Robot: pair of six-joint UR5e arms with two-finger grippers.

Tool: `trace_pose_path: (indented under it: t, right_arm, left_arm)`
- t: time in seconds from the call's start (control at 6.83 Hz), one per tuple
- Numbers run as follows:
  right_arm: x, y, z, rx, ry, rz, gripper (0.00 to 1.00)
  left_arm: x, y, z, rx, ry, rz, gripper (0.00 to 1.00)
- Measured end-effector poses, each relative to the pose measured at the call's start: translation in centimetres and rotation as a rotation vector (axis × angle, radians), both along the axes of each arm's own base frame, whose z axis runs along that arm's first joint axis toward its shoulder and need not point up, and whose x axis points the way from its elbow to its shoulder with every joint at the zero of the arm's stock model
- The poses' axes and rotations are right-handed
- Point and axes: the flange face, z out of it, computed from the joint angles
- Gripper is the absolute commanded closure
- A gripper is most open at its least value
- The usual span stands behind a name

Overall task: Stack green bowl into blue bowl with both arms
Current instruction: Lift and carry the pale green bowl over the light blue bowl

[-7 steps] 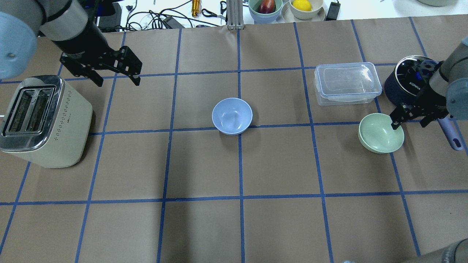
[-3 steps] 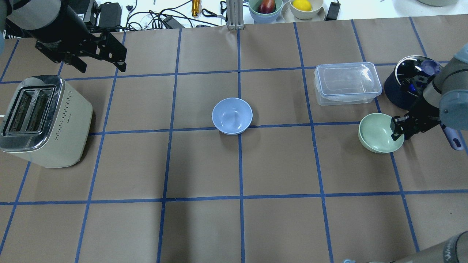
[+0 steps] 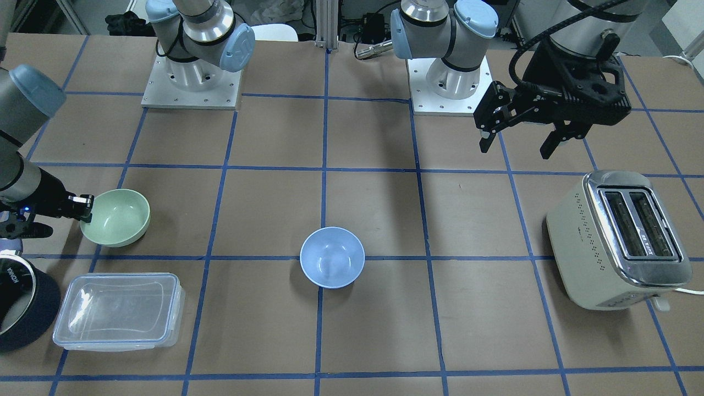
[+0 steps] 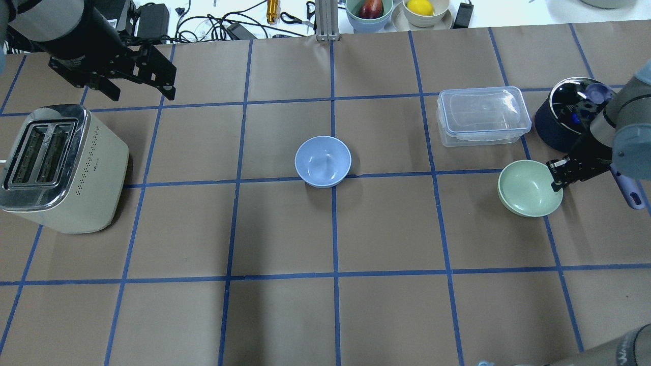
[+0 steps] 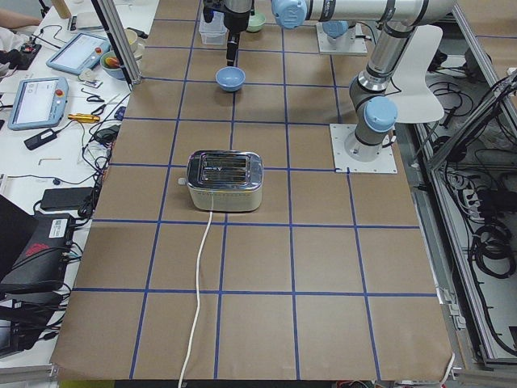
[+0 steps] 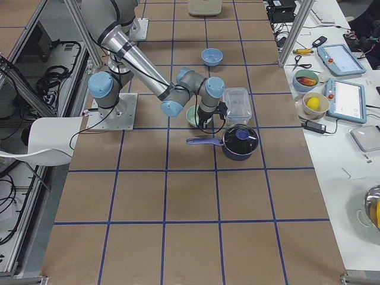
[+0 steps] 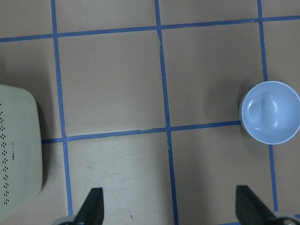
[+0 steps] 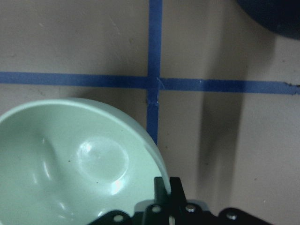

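The green bowl (image 4: 526,189) sits at the table's right side, near the saucepan. My right gripper (image 4: 557,175) is shut on its right rim; the wrist view shows the fingers (image 8: 168,187) pinching the rim of the green bowl (image 8: 70,173). The bowl looks slightly tilted, and I cannot tell whether it is off the table. The blue bowl (image 4: 323,161) stands upright and empty at the table's middle. My left gripper (image 4: 142,94) is open and empty, high over the far left, behind the toaster. Its wrist view shows the blue bowl (image 7: 271,112) to the right.
A cream toaster (image 4: 61,168) stands at the left. A clear lidded container (image 4: 483,117) and a dark saucepan (image 4: 564,119) with a purple handle (image 4: 628,188) stand just behind and beside the green bowl. Bowls of fruit (image 4: 368,12) and cables lie beyond the far edge.
My right gripper, open with one finger inside the green bowl a second ago, has shut on the rim. My left gripper has moved left and toward the table's far edge.
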Motion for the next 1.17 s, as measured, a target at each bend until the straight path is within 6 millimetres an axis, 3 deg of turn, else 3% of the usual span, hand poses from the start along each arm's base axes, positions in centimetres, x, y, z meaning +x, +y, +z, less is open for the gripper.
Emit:
trace_pose_path:
  t: [0.29, 0.44, 0.88, 1.17]
  right_arm:
    - [2.1, -2.3, 2.6, -0.069, -0.073, 0.015, 1.0]
    - [5.5, -3.9, 4.0, -0.088, -0.091, 0.055, 1.0]
    - [21.0, -7.0, 6.2, -0.117, -0.097, 0.176, 1.0]
    - [30.5, -9.5, 6.8, -0.125, -0.094, 0.091, 1.0]
  left_arm:
    - [0.0, 0.0, -0.1, 0.009, -0.001, 0.0, 0.0]
    - [0.0, -0.1, 0.0, 0.008, 0.0, -0.001, 0.0]
    - [0.1, -0.3, 0.0, 0.007, 0.004, -0.001, 0.0]
    - [0.1, -0.4, 0.0, 0.003, 0.003, -0.002, 0.0]
